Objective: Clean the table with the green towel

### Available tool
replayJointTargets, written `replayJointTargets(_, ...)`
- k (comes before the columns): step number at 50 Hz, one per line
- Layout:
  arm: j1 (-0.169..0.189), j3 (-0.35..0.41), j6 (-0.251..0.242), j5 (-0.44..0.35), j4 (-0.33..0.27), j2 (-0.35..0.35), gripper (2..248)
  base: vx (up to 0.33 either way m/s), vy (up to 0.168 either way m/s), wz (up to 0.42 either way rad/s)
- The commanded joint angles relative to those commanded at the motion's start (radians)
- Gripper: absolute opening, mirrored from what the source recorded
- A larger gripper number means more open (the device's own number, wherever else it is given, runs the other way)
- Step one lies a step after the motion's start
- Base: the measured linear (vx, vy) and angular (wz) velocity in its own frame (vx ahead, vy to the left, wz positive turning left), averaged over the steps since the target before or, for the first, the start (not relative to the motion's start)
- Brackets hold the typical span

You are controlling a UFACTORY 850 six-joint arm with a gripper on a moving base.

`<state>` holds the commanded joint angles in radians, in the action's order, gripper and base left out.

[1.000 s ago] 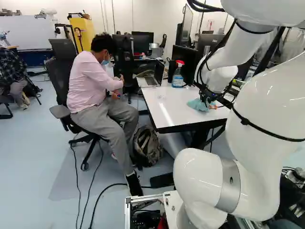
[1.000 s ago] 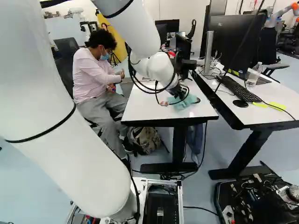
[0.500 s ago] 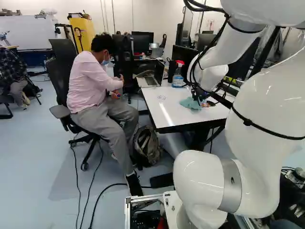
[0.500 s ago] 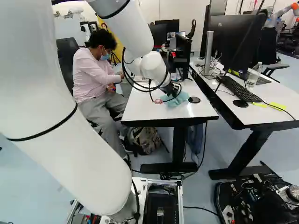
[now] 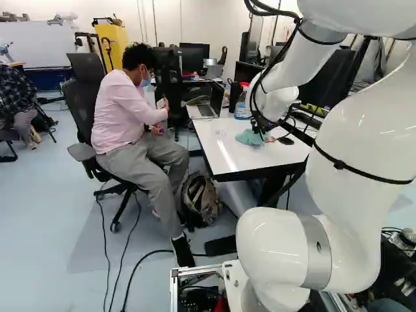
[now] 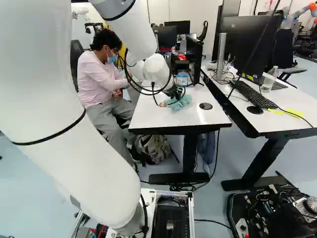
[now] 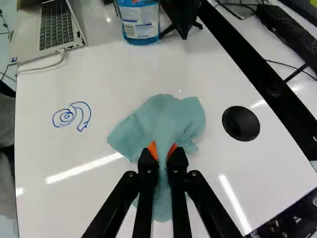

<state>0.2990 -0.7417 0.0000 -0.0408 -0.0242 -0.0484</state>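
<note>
My gripper [image 6: 173,95] is low over the white table [image 6: 208,118], at the green towel [image 6: 181,102]. In the wrist view the gripper [image 7: 163,151] pinches the bunched towel [image 7: 166,119] between its orange pads, from both sides. The cloth spreads out ahead of the fingers and lies on the table [image 7: 99,198]; part of it hangs below them. A blue scribble [image 7: 72,116] marks the tabletop to one side of the towel. On the towel's other side is a round black hole in the table.
A spray bottle [image 7: 139,22] and a laptop [image 7: 47,29] stand at the table's far side, beside a black stand. A person [image 5: 123,104] sits close to the table's left edge. A second desk [image 6: 292,123] with monitor and keyboard adjoins on the right.
The arm has swept the held towel leftward across the table, away from the round black hole, which now shows fully in the right base view. The base has not moved.
</note>
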Motion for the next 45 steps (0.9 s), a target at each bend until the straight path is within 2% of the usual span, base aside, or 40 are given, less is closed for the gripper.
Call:
replayJointTargets(23, -0.069, -0.081, 0.0, -0.009, 0.0, -0.075, 37, 0.0, 0.0, 0.0)
replayJointTargets(45, -0.087, -0.193, 0.0, -0.038, 0.0, -0.175, 37, 0.0, 0.0, 0.0)
